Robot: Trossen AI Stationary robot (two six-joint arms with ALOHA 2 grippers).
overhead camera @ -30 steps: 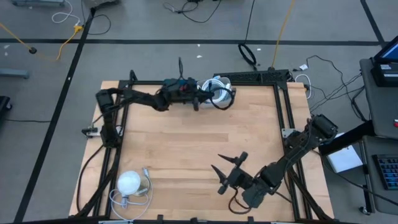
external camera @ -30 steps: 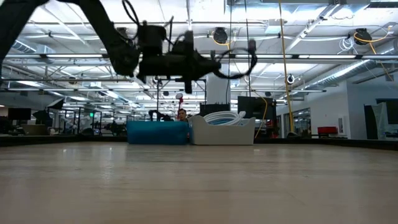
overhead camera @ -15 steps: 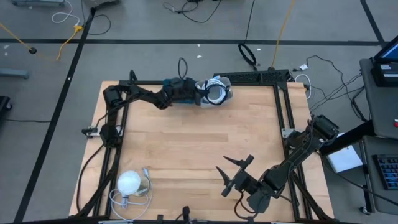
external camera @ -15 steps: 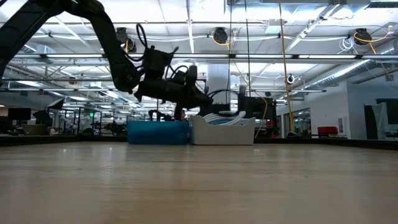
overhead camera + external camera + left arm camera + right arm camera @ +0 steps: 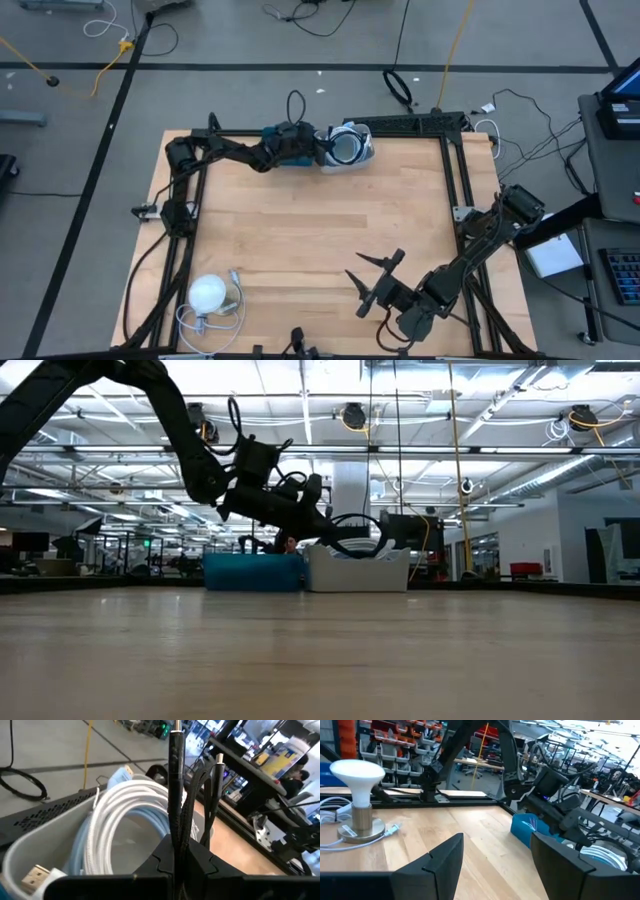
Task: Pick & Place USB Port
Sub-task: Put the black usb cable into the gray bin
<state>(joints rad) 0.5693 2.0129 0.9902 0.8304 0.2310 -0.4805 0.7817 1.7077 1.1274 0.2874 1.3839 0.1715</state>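
left gripper (image 5: 322, 151) clamped on our black cable (image 5: 176, 795), over white bin (image 5: 362, 152) at table's far edge | right gripper (image 5: 366, 274) fingers apart, near edge

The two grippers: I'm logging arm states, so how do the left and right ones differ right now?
The left gripper is shut on a black cable, while the right gripper is open and holds nothing. The left gripper hangs over the white bin of coiled cables at the table's far edge; the right gripper sits over bare wood near the near edge. Both are dark two-finger grippers.
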